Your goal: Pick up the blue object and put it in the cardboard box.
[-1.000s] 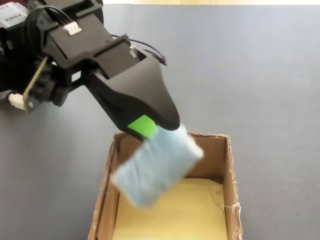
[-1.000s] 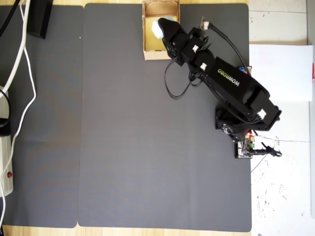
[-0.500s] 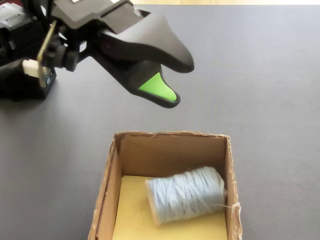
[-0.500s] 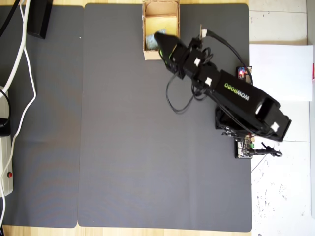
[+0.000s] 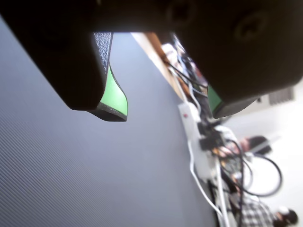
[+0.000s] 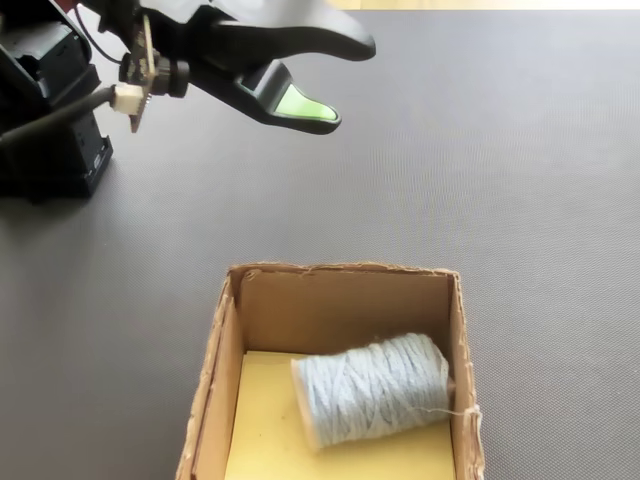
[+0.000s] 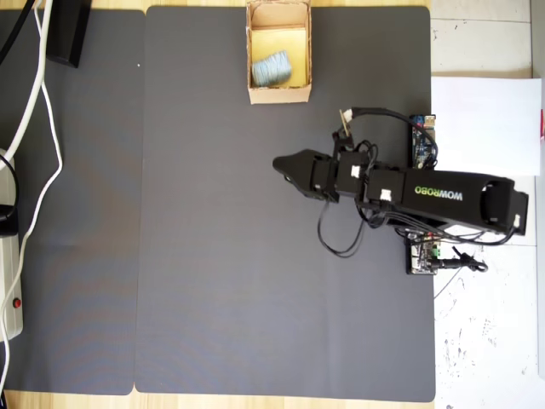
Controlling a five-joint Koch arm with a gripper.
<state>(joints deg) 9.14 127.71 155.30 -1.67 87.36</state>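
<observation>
The blue object (image 6: 370, 390), a pale blue wound roll, lies on its side on the yellowish floor of the cardboard box (image 6: 340, 305), against the right wall in the fixed view. In the overhead view the box (image 7: 278, 94) stands at the mat's top edge with the roll (image 7: 272, 68) inside. My gripper (image 6: 350, 85) hovers above the mat, well apart from the box, open and empty. The wrist view shows both green-padded jaws spread wide (image 5: 166, 115) with nothing held between them. In the overhead view the gripper (image 7: 281, 164) points left, below and to the right of the box.
A dark grey mat (image 7: 213, 256) covers the table. White cables (image 7: 43, 111) and a power strip (image 7: 10, 290) lie along the left edge, and a black block (image 7: 68, 30) stands at the top left. The arm's base and boards (image 7: 426, 247) sit at the right, beside white paper (image 7: 485, 119).
</observation>
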